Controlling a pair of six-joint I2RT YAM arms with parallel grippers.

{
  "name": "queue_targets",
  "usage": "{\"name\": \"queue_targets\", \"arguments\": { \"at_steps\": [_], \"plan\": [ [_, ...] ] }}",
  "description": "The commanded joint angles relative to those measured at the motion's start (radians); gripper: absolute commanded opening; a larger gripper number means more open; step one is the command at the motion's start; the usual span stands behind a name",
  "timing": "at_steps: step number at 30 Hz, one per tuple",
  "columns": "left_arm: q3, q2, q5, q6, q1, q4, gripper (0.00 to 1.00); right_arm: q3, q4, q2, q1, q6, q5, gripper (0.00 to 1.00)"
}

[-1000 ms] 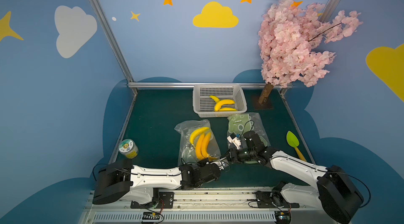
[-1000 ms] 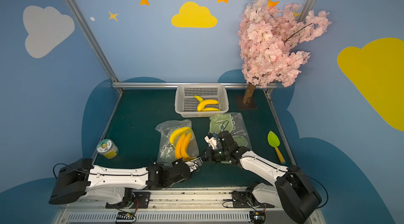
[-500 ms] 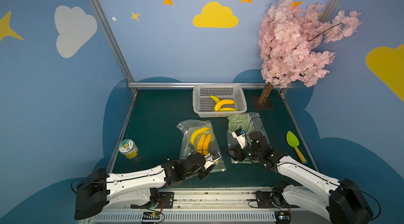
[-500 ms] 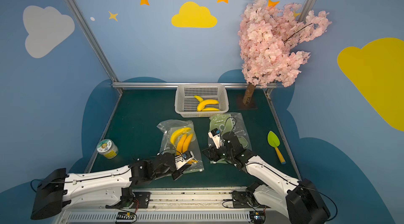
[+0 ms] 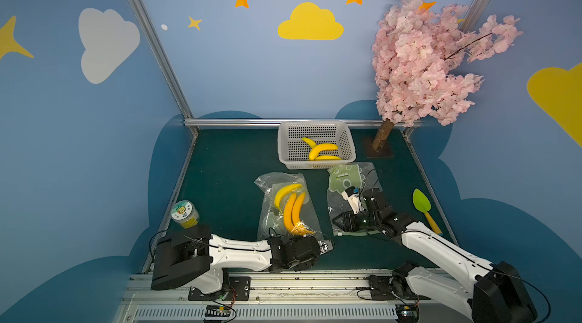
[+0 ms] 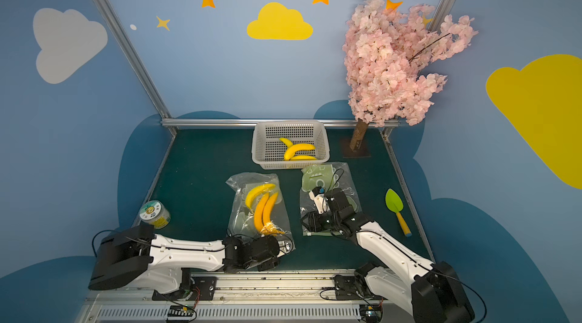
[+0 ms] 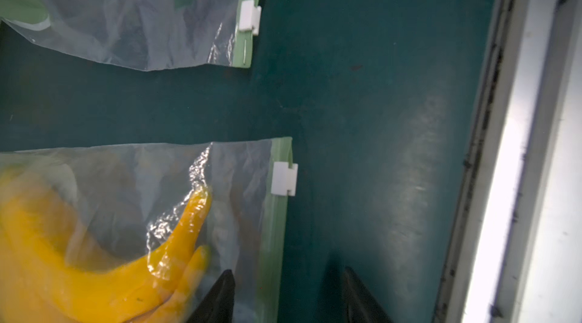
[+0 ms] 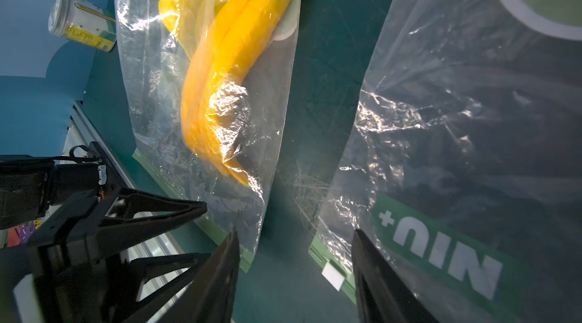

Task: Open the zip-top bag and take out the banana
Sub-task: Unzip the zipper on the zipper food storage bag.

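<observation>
- The left pincer (image 7: 286, 274) stands roughly half open, its two black fingers (image 7: 220, 299) well apart, and it clamps nothing.
- In the left wrist view, the pale green zip strip (image 7: 276, 242) of the clear zip-top plastic bag (image 5: 288, 179) runs between those fingers. One finger lies over the bag's film and the other over the bare dark green mat (image 7: 362, 116). Whether either finger touches the film cannot be told.
- A small white slider (image 7: 284, 178) sits on that strip just ahead of the left pincer's tips, near the bag's corner.
- Three yellow bananas (image 5: 290, 211) lie inside this bag. They stretch away to the left of the left pincer, and their near ends lie close to the finger that is over the film.
- The right pincer (image 8: 294, 239) is also about half open and grips nothing.
- Bare mat shows between its tips, along with the corner of a second clear plastic bag with green print (image 8: 456, 116). That bag's own second white slider (image 8: 333, 275) lies just inside one finger.
- The banana bag's corner lies just beside the right pincer's other finger, and the left pincer is close beyond that.
- In both top views the right pincer (image 5: 336, 222) is over the near edge of the printed bag.
- Well beyond both pincers stands a white perforated plastic basket (image 5: 316, 131) holding loose yellow bananas (image 5: 322, 149).
- A green plastic scoop with a yellow handle (image 5: 421, 201) lies outside the right arm.
- A round jar with a white lid (image 5: 185, 215) stands outside the left arm.
</observation>
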Motion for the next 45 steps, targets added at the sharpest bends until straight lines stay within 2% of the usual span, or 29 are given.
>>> {"name": "queue_targets", "arguments": {
  "at_steps": [1,5,9,13,17,22,28,30,34,40,45],
  "plan": [
    [0.031,0.058,-0.089,0.022,-0.008,0.01,0.54,-0.026,0.013,-0.046,-0.016,0.018,0.002,0.57],
    [0.057,0.137,-0.195,0.013,-0.012,0.016,0.44,-0.044,0.006,-0.082,-0.034,0.025,-0.001,0.57],
    [0.051,0.151,-0.21,0.008,-0.011,0.049,0.31,-0.06,0.023,-0.089,-0.042,0.037,-0.009,0.57],
    [0.044,0.111,-0.193,-0.017,-0.012,0.051,0.13,-0.074,0.057,-0.078,-0.044,0.051,-0.03,0.57],
    [0.013,0.026,-0.162,-0.031,-0.002,0.06,0.07,-0.088,0.107,-0.081,-0.044,0.035,-0.069,0.57],
    [-0.054,-0.135,-0.009,-0.09,0.083,0.092,0.03,-0.141,0.237,-0.096,-0.043,-0.049,-0.156,0.57],
    [-0.11,-0.284,0.175,-0.116,0.194,0.094,0.03,-0.197,0.464,-0.092,-0.035,-0.135,-0.3,0.59],
    [-0.119,-0.298,0.236,-0.116,0.225,0.093,0.03,-0.209,0.549,-0.071,-0.017,-0.188,-0.325,0.61],
    [-0.127,-0.294,0.321,-0.126,0.265,0.114,0.02,-0.179,0.603,0.01,0.041,-0.301,-0.321,0.58],
    [-0.14,-0.306,0.393,-0.151,0.327,0.147,0.02,-0.139,0.646,0.123,0.067,-0.344,-0.432,0.53],
    [-0.13,-0.303,0.436,-0.157,0.35,0.144,0.03,-0.104,0.643,0.171,0.107,-0.384,-0.422,0.49]
  ]
}}
